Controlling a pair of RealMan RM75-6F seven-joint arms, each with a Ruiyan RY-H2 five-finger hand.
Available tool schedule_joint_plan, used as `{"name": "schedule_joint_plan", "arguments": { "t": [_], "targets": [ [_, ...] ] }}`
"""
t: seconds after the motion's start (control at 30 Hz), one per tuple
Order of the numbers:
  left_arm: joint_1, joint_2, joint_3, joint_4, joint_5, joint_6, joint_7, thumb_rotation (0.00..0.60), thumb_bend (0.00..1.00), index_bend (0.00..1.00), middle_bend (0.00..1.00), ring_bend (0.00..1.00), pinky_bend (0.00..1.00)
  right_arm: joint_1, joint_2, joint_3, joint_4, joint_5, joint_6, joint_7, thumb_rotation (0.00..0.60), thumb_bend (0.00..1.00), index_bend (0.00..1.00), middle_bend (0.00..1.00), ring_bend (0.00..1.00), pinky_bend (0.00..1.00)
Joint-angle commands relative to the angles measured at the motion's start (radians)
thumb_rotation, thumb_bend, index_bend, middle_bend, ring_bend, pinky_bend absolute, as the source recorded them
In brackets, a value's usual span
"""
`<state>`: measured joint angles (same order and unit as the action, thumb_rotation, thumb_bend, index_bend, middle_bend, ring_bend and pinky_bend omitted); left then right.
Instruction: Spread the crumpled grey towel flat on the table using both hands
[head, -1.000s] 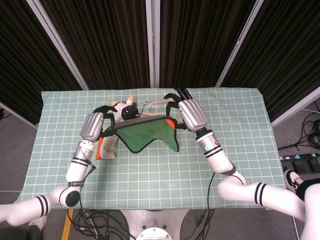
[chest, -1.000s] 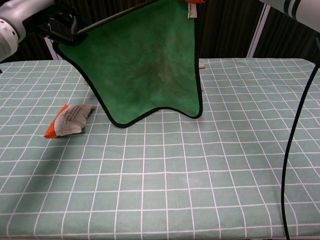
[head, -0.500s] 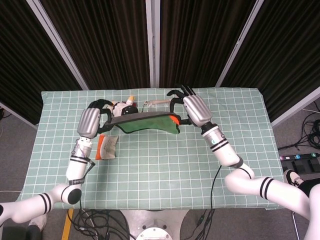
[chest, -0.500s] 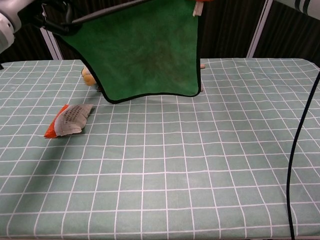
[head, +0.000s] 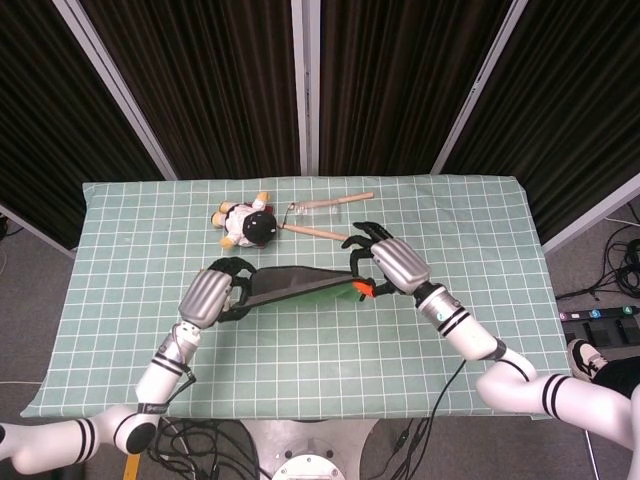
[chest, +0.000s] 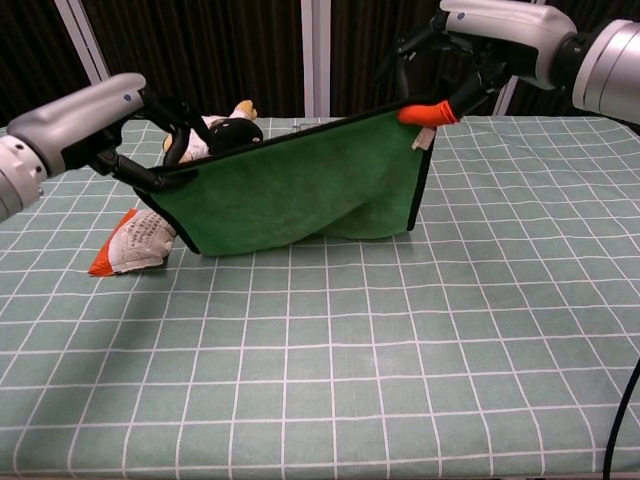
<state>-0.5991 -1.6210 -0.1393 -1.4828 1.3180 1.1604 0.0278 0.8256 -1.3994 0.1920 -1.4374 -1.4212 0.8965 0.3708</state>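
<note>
Here the green towel with black edging (chest: 300, 195) hangs stretched between both hands above the pale green checked tablecloth (chest: 400, 350), its top edge taut and its lower edge sagging down to touch the cloth near the middle of the table. It is green in the chest view, but mostly dark grey in the head view. The left hand (chest: 150, 135) grips the towel's left top corner, its dark fingers (chest: 180, 115) curled around the black hem. The right hand (chest: 450, 55) holds the right top corner, fingers closed on the fabric just by an orange tab (chest: 428, 113) at that corner, with a small white label hanging just beneath it. In the head view the towel (head: 300, 283) shows almost edge-on as a dark band running from the left hand (head: 215, 295) to the right hand (head: 385, 265), left end slightly nearer than the right.

A small orange and grey printed packet (chest: 135, 242) lies on the tablecloth just beside the towel's lower left corner, partly behind it; whether they touch cannot be told. Farther back, a small stuffed toy with a black head and white body (head: 245, 223) lies on the far side of the table, and a thin wooden stick (head: 320, 232) rests just to its right, beside a second pale rod (head: 335, 200).
</note>
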Motion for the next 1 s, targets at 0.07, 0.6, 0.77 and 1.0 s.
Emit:
{"name": "schedule_joint_plan", "arguments": {
  "t": [0.07,0.6,0.77,1.0],
  "targets": [
    [0.014,-0.007,0.030,-0.010,0.019,-0.005,0.011,0.600,0.39,0.78,0.43,0.24,0.24,-0.015,0.003,-0.036,0.003,-0.032,0.002,0.031,0.600,0.36,0.75,0.24,0.00,0.00],
    [0.038,-0.040,0.093,-0.018,0.032,-0.048,0.042,0.600,0.28,0.65,0.41,0.24,0.24,-0.048,-0.031,-0.128,0.034,-0.072,-0.022,0.070,0.587,0.17,0.56,0.17,0.00,0.00],
    [0.035,-0.030,0.108,-0.042,0.026,-0.083,0.079,0.600,0.13,0.49,0.37,0.24,0.24,-0.050,-0.030,-0.152,0.029,-0.079,-0.045,0.053,0.458,0.00,0.38,0.11,0.00,0.00],
    [0.038,-0.011,0.099,-0.076,0.038,-0.076,0.080,0.600,0.04,0.31,0.29,0.24,0.24,-0.063,-0.007,-0.152,-0.001,-0.075,-0.027,0.017,0.341,0.00,0.22,0.06,0.00,0.00]
  ]
}}
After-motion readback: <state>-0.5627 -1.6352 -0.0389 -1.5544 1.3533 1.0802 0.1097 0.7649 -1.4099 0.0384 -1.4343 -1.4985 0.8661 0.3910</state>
